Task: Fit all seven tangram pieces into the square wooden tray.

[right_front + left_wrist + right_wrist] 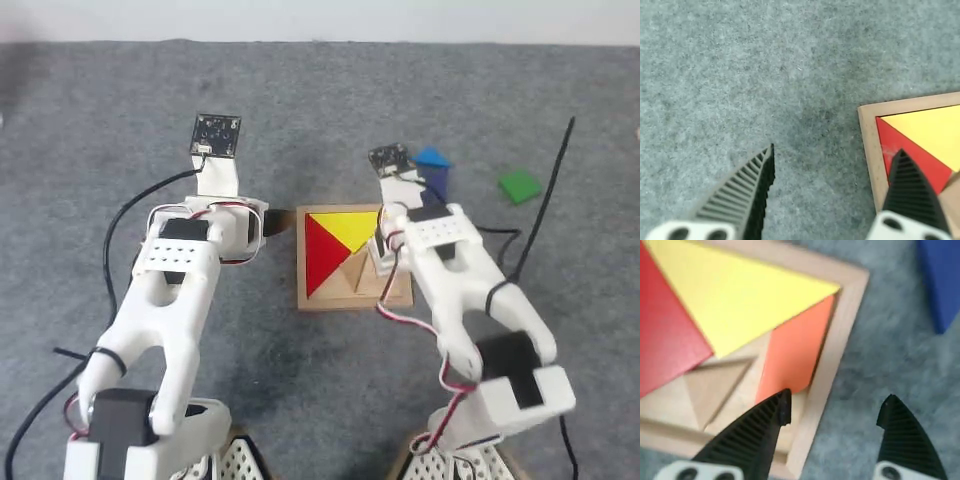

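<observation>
As the left end effector (pixel 835 150) and right end effector (pixel 837 402) hang spread, empty, by the wooden tray (pixel 302 270), the green tangram square (pixel 519 186) looks light, rigid, best pinched across its edges.

Both arms (pixel 165 310) are chunky white plastic shells with black motors (pixel 510 358) showing at the joints. Red-and-white wires (pixel 402 315) loop along them, plus black cables (pixel 112 240). Fingers (pixel 747 195) are black, ribbed and pointy, on white bases (pixel 685 231) with screw holes.
</observation>
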Controlling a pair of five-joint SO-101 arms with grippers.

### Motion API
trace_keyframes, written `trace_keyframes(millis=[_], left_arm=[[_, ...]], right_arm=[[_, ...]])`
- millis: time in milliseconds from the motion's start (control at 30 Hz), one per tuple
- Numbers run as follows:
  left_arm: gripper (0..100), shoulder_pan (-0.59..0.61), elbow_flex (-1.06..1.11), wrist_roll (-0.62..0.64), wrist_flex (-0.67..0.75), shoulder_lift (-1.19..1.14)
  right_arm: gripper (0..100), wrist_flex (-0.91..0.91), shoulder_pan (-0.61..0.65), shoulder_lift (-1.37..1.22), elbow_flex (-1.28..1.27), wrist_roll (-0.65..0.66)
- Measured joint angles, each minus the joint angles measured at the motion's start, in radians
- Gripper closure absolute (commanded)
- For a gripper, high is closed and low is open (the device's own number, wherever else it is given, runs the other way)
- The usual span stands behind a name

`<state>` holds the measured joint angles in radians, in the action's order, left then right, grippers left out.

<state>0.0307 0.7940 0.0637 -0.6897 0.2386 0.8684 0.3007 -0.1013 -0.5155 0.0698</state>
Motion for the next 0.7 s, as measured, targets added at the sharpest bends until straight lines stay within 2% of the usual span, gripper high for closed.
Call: trace_keyframes(millis=[200,400,700], left_arm=[[65,0.0,0.0,0.0,0.0,0.0],[65,0.0,0.0,0.0,0.0,0.0],[65,0.0,0.0,0.0,0.0,0.0]], right_arm=[[69.9,0.041,-0.032,-0.112,0.146,-0.002],[69.9,0.087,-0.025,-0.121,0.155,-0.003],[69.9,0.071,0.072,0.1,-0.009,-0.034]])
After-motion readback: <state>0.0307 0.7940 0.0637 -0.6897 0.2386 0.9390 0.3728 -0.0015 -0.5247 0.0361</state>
